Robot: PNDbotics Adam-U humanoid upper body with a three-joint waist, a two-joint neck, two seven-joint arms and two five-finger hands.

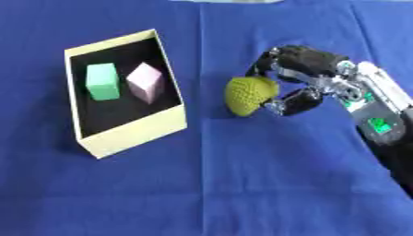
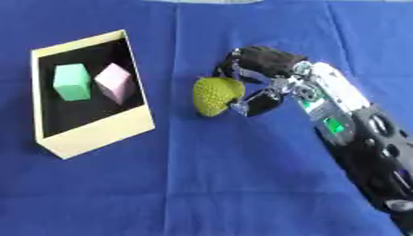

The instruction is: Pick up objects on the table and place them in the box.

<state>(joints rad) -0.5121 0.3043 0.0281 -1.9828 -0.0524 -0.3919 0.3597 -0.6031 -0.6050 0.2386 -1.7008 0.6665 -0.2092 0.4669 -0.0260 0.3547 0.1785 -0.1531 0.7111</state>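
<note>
A test bench: blue cloth (image 1: 242, 184) covering the table.

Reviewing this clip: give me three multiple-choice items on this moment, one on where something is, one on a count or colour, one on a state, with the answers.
1. Where is the yellow-green ball?
A. Inside the box
B. On the blue cloth to the right of the box, at the right hand
C. At the near edge of the table

2. How many blocks lie in the box?
A. None
B. Two
C. Four

3. What is the right hand doing?
A. Lying flat and open, away from everything
B. Curled round the ball
C. Holding the pink block

Answers:
1. B: the ball sits on the blue cloth outside the box wall, between the hand's fingers and thumb.
2. B: a green block and a pink block lie side by side on the black floor.
3. B: fingers curve over the ball's top, thumb below it.
</note>
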